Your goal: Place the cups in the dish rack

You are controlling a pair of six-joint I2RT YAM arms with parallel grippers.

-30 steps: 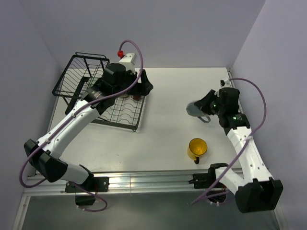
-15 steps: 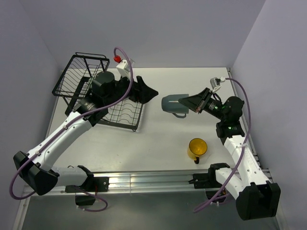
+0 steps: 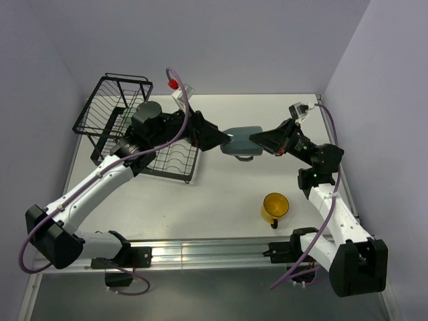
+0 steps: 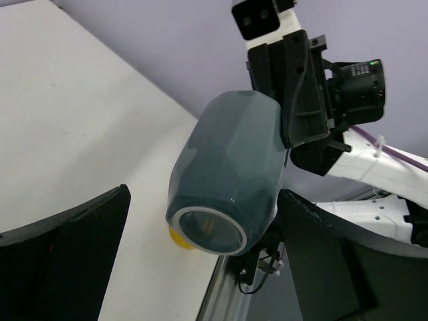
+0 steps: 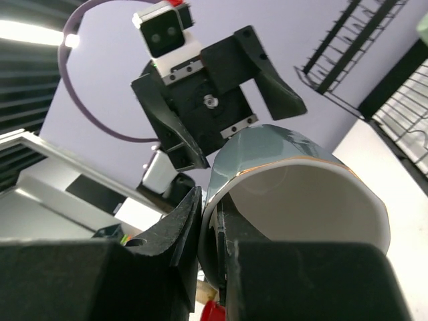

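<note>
A grey-green cup (image 3: 241,142) with a white inside hangs on its side in the air above the table's middle. My right gripper (image 3: 262,142) is shut on its rim, one finger inside and one outside (image 5: 210,207). My left gripper (image 3: 215,139) is open, and its fingers stand on either side of the cup's base (image 4: 206,231) without closing on it. A yellow mug (image 3: 275,207) with a handle stands on the table at the front right. The black wire dish rack (image 3: 110,107) sits at the back left.
The rack's flat plate tray (image 3: 175,164) lies under my left arm. The rack's wires also show in the right wrist view (image 5: 354,47). A pale lavender wall closes the left, back and right sides. A metal rail (image 3: 200,253) runs along the near edge.
My right gripper carried the cup left from the table's right side to the middle. My left gripper swung right from over the rack and now brackets the cup's base.
</note>
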